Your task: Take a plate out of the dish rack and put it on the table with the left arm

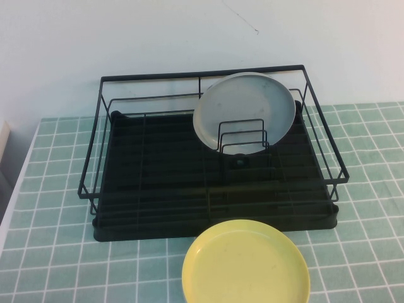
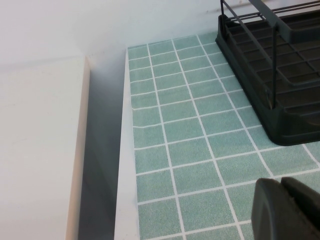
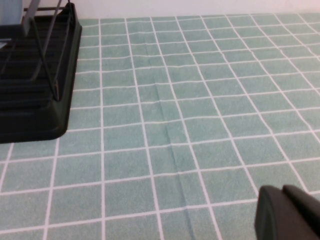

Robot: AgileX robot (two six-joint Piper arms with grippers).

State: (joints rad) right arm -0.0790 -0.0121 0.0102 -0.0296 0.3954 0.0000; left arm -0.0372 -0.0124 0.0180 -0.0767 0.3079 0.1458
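A: Plate (image 1: 245, 113), pale grey, stands on edge among the dividers at the back right of the dish rack (image 1: 158, 177); a yellow plate (image 1: 246, 265) lies on the table (image 1: 50, 252) in front.

B: Left wrist view: left gripper (image 2: 289, 210) over tiles near the rack's corner, fingers shut, empty. Right wrist view: right gripper (image 3: 290, 214) likewise, beside the rack's other end.

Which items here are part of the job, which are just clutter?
Job: grey plate upright in the rack; table; left claw, over the tiles off the rack's left side.
Clutter: yellow plate flat in front of the rack; right claw, over the tiles off the rack's right.
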